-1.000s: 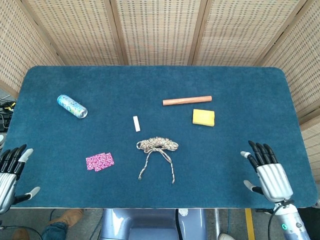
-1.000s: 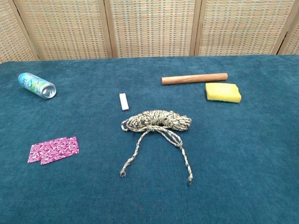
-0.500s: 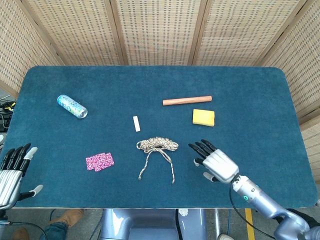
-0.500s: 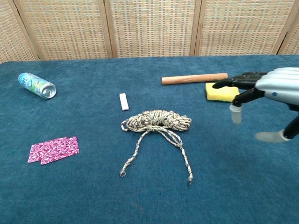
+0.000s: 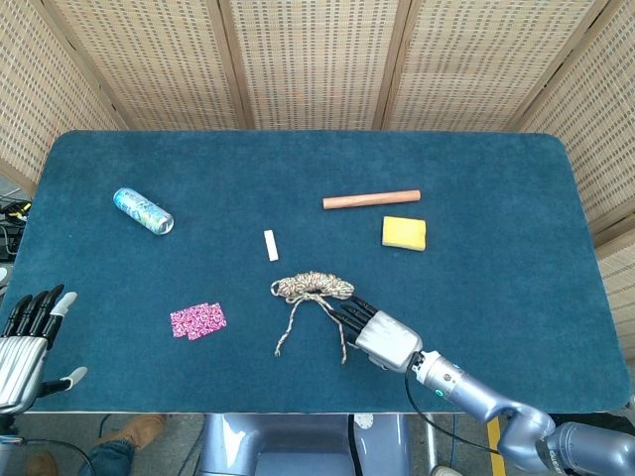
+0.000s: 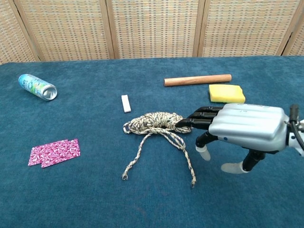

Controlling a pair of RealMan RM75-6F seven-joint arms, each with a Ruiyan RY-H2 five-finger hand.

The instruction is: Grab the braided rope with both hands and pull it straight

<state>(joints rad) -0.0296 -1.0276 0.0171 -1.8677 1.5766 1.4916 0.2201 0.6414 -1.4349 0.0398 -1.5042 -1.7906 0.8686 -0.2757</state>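
The braided rope point(image 5: 313, 288) point(image 6: 159, 123) lies in a coiled bundle at the table's middle, its two loose ends trailing toward the near edge. My right hand point(image 5: 377, 335) point(image 6: 237, 130) hovers just right of the bundle, palm down, fingers spread and pointing at the coil, fingertips close to or touching its right end; nothing is in it. My left hand point(image 5: 25, 342) stays at the near left corner, above the table top, fingers apart and holding nothing; the chest view does not show it.
On the blue table point(image 5: 496, 178) lie a wooden dowel point(image 5: 370, 199), a yellow sponge point(image 5: 404, 233), a small white block point(image 5: 271, 245), a drink can point(image 5: 143, 210) on its side and a pink patterned packet point(image 5: 197, 319).
My right hand has swept from the near right corner leftward across the table to the rope's right end. The left hand has barely moved. The rope has not shifted.
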